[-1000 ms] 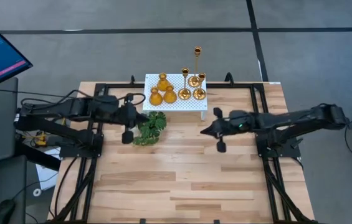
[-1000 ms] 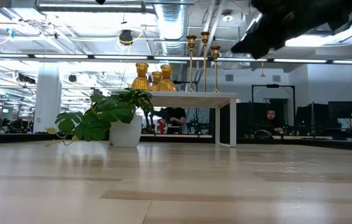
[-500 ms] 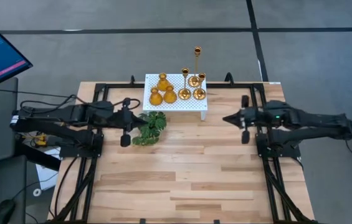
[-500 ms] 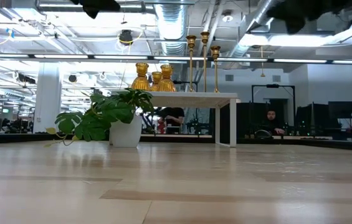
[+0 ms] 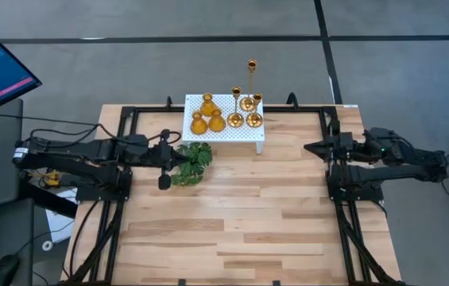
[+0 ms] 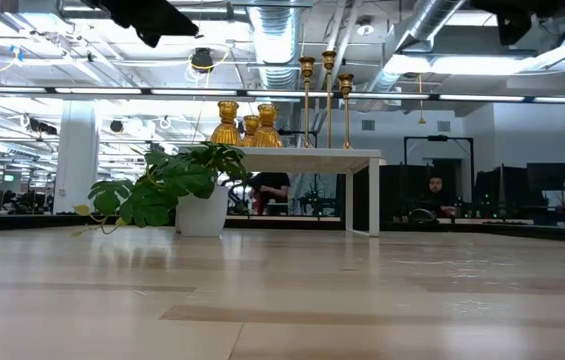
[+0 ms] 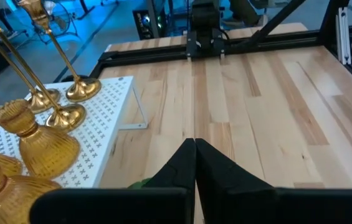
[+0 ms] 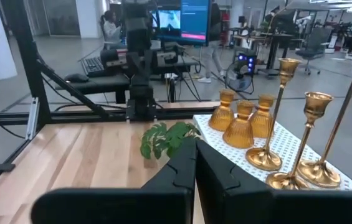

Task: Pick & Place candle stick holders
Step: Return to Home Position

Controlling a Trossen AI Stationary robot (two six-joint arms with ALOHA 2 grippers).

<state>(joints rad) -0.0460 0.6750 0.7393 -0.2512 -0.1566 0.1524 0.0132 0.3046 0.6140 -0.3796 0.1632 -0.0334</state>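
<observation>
Candle stick holders [image 5: 217, 121] stand upright on the white platform [image 5: 232, 134]; the left pincer [image 7: 195, 144] is just beside it, the right pincer [image 8: 195, 143] farther off, both closed and empty.

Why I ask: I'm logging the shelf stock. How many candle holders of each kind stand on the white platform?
Tall gold stemmed holders: 3
Short amber cone-shaped holders: 3
Total: 6, all on the white platform.
</observation>
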